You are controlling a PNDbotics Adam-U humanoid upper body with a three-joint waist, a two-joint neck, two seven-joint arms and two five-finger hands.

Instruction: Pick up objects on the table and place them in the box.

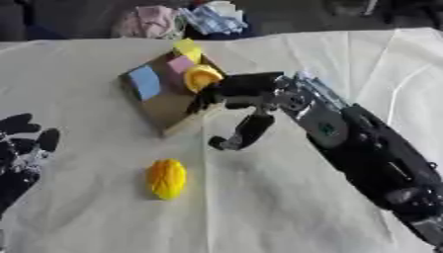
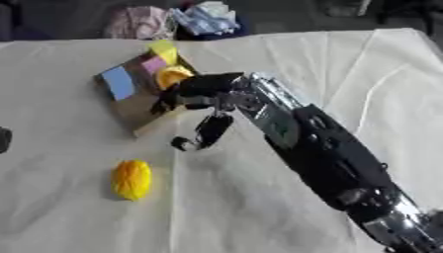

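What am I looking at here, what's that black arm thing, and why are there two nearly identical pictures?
It is a humanoid robot, seen through the two eyes of its head camera, hence the near-identical pictures. Its right hand reaches over a shallow cardboard box on a cloth-covered table. The box holds blue, pink and yellow pieces. An orange-yellow object sits at the fingers; whether they hold it is unclear. A yellow ball-like object lies on the cloth. The left hand is held open above the table at the left edge.

Right arm (image 1: 372,153) clad in bulky black casing; silver metal seen at wrist and near elbow; small green mark on forearm. Right hand (image 1: 238,94) black. Left hand (image 1: 22,148) black, silver-jointed.
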